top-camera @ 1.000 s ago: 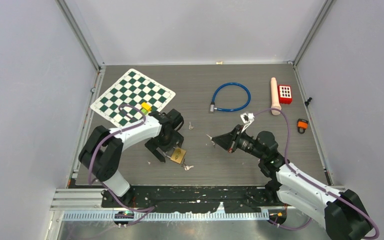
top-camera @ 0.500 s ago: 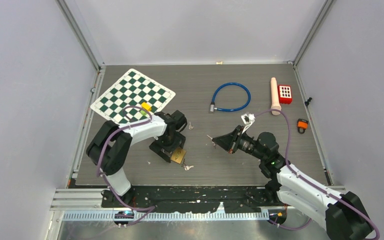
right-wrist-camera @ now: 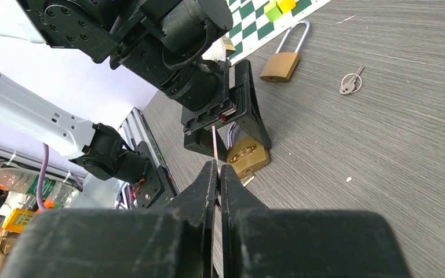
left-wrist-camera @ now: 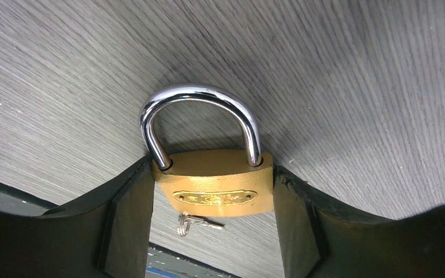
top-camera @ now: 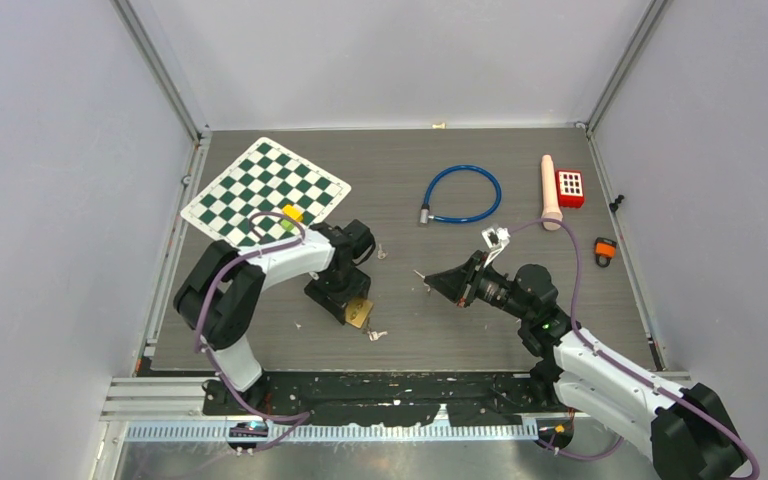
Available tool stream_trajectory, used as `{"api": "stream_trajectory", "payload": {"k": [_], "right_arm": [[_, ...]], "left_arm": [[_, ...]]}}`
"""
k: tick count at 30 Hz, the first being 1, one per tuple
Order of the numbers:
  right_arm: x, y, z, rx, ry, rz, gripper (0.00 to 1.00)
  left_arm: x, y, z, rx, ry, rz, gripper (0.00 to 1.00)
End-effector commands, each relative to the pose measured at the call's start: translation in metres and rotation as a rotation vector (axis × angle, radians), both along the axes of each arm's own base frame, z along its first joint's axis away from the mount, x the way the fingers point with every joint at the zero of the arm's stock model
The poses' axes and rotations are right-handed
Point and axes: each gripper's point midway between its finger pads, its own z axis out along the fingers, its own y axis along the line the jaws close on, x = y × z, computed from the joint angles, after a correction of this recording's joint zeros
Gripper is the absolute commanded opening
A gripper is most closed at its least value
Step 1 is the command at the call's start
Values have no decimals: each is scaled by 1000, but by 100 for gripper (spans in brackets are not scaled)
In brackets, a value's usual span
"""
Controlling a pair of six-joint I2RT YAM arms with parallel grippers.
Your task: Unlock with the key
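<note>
The brass padlock (left-wrist-camera: 214,182) lies flat on the tabletop (left-wrist-camera: 353,87), its body pinched at both sides by the left tool (left-wrist-camera: 211,191). Its oval nameplate bears lettering too small to read. The right tool (right-wrist-camera: 217,174), nearly closed, grips a key (right-wrist-camera: 214,142) pointed toward the padlock.

Left claw (top-camera: 345,303) half hides the padlock (top-camera: 360,313), right claw (right-wrist-camera: 216,168) the key (right-wrist-camera: 214,145).

White arm links (top-camera: 282,262), black joints (top-camera: 532,284), purple cables (right-wrist-camera: 44,174), black wedge-shaped jaws.
</note>
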Motion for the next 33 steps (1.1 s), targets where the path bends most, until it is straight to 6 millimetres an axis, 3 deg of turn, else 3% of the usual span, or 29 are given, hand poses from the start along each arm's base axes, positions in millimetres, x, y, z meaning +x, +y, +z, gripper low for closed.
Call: {"api": "stream_trajectory", "payload": {"k": [1,6,17,22,33], "right_arm": [[-1,1,5,-5,-52,15,5],[-2,4,1,-23,-41,29,5],[-5,33,-4,-63,-12,55,5],[-4,43,-7,-86,-25,37,5],[-2,71,-1,-106,-42,63,5]], "left_arm": [[15,-1,10,-15,-113,-24,22],[20,-2,33,-85,-211,-44,0],[38,-26,123,-290,-441,-109,0],[37,-35,140,-376,-485,-116,0],[32,-52,155,-507,-501,-132,0]]}}
